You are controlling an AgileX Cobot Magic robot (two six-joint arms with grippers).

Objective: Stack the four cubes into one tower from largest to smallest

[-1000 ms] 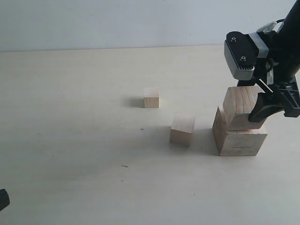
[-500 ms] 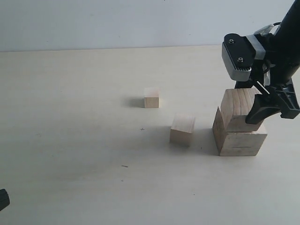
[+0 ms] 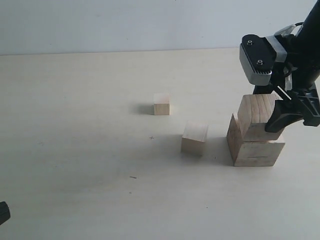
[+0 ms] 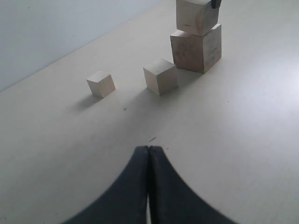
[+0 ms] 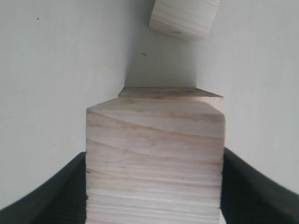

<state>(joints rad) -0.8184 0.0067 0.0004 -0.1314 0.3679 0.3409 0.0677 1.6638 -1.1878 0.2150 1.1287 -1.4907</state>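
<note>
Four pale wooden cubes are in view, and two of them are at your right tool (image 5: 154, 205). Its jaws are clamped on opposite faces of the second-largest cube (image 3: 256, 116), with a dark finger (image 5: 51, 198) pressed to each side. Directly beneath the tool, the largest cube (image 3: 256, 149) rests on the bench (image 3: 75, 150) as the base of the tower.

The held cube looks tipped rather than level. Its lower edge is at the base cube's top face or just above it; you cannot tell from these views whether it lies flat.

The main risk is letting go while the cube is tipped. It would land on an edge, rock, and either settle askew or slide off the base. It also appears shifted toward one side of the base, so an overhang could leave a poor footing for the two cubes yet to come. Pushing down out of square could shove the base along the bench. As the jaws part, a finger that sticks to the wood may drag the cube sideways.

The third cube (image 3: 195, 138) stands on the bench near the base, off to the side of the right tool. A falling cube could strike it. The smallest cube (image 3: 161, 104) sits farther out on that same side.

Your left tool (image 4: 148, 186) has its jaws together, holds nothing, and hangs low over bare bench, well apart from every cube.
</note>
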